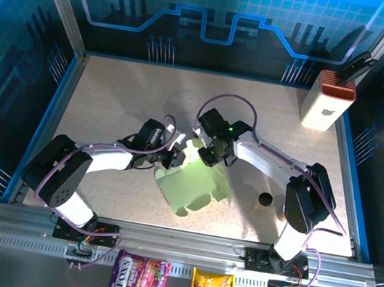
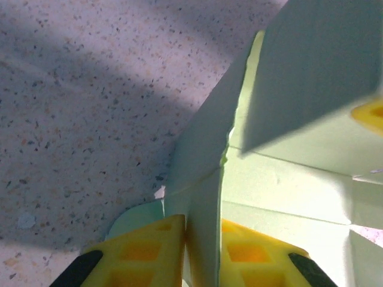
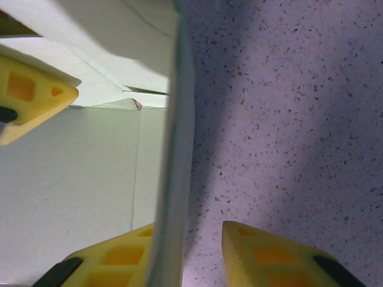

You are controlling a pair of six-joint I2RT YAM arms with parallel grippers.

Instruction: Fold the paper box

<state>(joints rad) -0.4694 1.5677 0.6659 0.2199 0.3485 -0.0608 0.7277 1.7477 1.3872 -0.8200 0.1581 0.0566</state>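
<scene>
My left gripper [image 2: 202,230] clamped on upright box [image 1: 193,182] wall, box to its right. Right gripper [image 3: 190,233] slack, jaws parted around another wall. Card light, flimsy, crease-prone: I'd pinch near folds.

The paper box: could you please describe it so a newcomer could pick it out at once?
Start from the speckled table and look at its middle. The paper box lies there: a partly folded sheet of pale green card, unlike the orange-topped white block or the bright snack packets.
</scene>
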